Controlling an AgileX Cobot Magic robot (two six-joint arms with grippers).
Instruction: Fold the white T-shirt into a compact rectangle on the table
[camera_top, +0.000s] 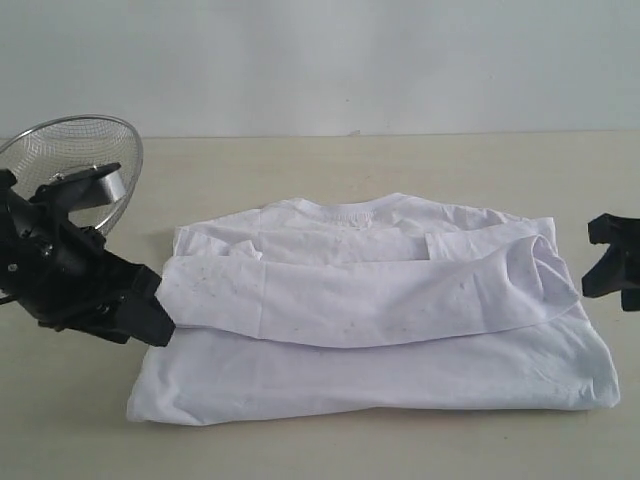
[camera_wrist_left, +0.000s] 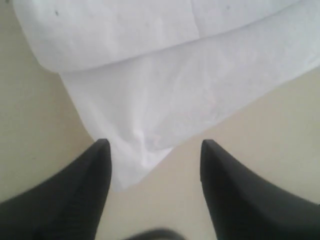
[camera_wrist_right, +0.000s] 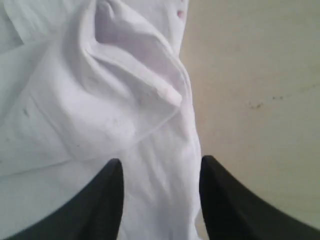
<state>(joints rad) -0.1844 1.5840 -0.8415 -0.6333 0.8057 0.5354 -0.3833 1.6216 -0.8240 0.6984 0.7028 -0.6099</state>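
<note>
Exterior view: the T-shirt (camera_top: 370, 400) is seen lying on the table (camera_top: 400, 160), partly folded, with its collar at the far edge and a band of cloth laid across its middle from side to side. The left gripper (camera_top: 158, 318) is held above the shirt's left edge, at the end of that band. The right gripper (camera_top: 603, 268) is placed just off the shirt's right edge, where the band ends in a bunched loop. A mesh bowl (camera_top: 60, 150) is stood beyond the shirt's far left corner, apart from it.

From the left wrist, the jaws are seen spread wide with nothing clamped; a shirt corner lies flat on the table below the gap. From the right wrist, the jaws are likewise parted, and cloth is lying beneath and between them without being pinched.

The step in hand is judged to be the taking hold of the shirt's right edge for a fold. It would be done well if the right gripper were brought straight in to that edge, so that no layer is pushed out of place. The loop at the shirt's right edge should be pressed flat before more folding is tried. For the next fold, all layers at matching points on both edges should be taken and carried evenly, so that the edges are kept square.
</note>
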